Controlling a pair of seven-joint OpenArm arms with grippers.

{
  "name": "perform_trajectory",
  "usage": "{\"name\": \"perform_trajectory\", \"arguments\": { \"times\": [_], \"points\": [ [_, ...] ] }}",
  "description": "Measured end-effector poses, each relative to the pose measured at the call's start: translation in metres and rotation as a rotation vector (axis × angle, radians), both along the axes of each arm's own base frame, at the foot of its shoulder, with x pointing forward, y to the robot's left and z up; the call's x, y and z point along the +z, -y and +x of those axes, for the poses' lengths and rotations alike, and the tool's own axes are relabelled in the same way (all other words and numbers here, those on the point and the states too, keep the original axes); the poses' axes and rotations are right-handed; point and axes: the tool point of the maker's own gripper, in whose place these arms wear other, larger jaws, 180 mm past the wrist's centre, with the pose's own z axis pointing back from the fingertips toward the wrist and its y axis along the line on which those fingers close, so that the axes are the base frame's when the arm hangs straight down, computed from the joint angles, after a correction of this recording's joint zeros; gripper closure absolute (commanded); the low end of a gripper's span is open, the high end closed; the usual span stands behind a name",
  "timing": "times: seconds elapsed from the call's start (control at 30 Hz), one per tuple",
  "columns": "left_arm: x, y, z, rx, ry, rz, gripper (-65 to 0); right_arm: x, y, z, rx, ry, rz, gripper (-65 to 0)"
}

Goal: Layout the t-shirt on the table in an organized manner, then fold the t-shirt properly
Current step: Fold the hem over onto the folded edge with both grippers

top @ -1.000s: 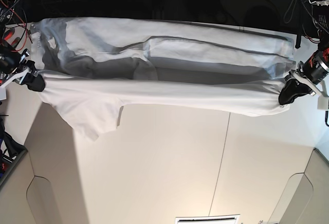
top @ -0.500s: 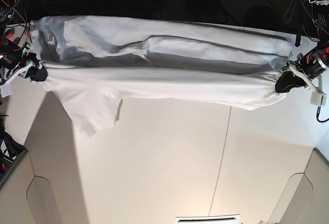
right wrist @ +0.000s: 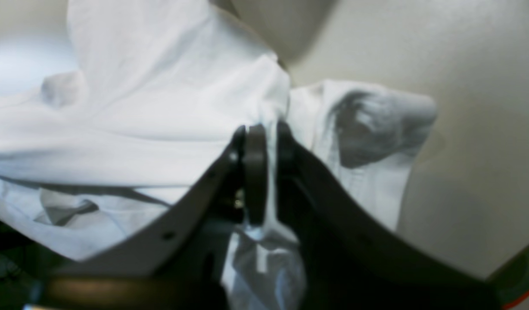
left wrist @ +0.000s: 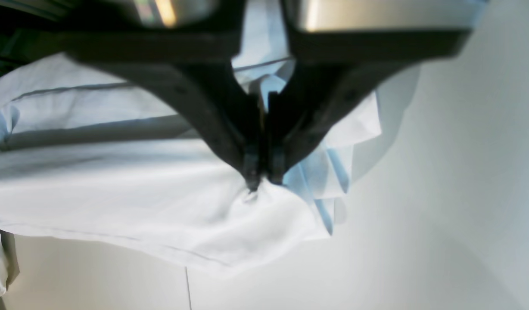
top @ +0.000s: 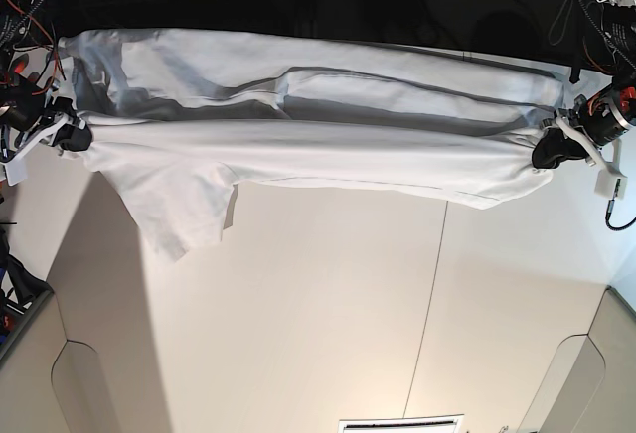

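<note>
From the base view, the t-shirt (top: pixel 318 160) is stretched higher than a second ago, nearer the table's (top: pixel 328 324) far edge. Left wrist view: left gripper (left wrist: pixel 264 181) pinches cloth. Right wrist view: right gripper (right wrist: pixel 264 133) pinches cloth.

1. Left gripper (top: pixel 550 152) sits at the base view's right edge, its arm reaching inward; its jaws are pinched on the t-shirt (top: pixel 328 160).
2. Right gripper (top: pixel 72 138) sits at the opposite edge, jaws likewise clamped on cloth.
</note>
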Motion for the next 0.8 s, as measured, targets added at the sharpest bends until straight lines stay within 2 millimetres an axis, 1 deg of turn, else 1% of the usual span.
{"name": "perform_trajectory", "arguments": {
  "times": [0.07,0.13,0.3,0.43,0.57,0.63,0.67,0.73,0.77,0.8],
  "points": [
    [-0.001,-0.002,-0.001,-0.002,-0.007,0.012,-11.6,0.000,0.001,0.000,0.000,-0.002,-0.004,-9.5],
    [-0.001,-0.003,-0.001,0.000,-0.007,0.014,-11.7,-0.001,0.002,-0.001,-0.001,-0.004,-0.009,-11.5],
    [-0.001,-0.003,-0.001,0.000,-0.007,0.013,-11.7,0.001,0.002,0.002,-0.010,0.012,-0.005,-11.6],
    [0.003,-0.004,0.003,0.010,0.021,0.014,-11.7,0.003,0.000,0.004,-0.014,0.024,0.008,-11.6],
    [0.001,-0.006,0.001,0.005,0.008,0.035,-11.8,0.010,0.001,0.008,-0.007,0.041,-0.005,-11.6],
    [-0.004,-0.010,-0.002,-0.004,-0.017,0.069,-16.6,0.012,0.001,0.010,-0.005,0.049,-0.010,-11.6],
    [-0.006,-0.012,-0.004,-0.003,-0.029,0.089,-20.2,0.013,0.001,0.011,-0.003,0.053,-0.012,-12.7],
    [-0.009,-0.016,-0.007,-0.007,-0.052,0.120,-27.1,0.016,0.001,0.012,0.000,0.059,-0.016,-17.2],
    [-0.011,-0.018,-0.008,-0.009,-0.060,0.131,-28.8,0.017,0.001,0.012,0.002,0.063,-0.019,-19.2],
    [-0.011,-0.019,-0.009,-0.011,-0.063,0.138,-28.9,0.018,0.001,0.013,0.004,0.067,-0.022,-20.4]
  ]
}}
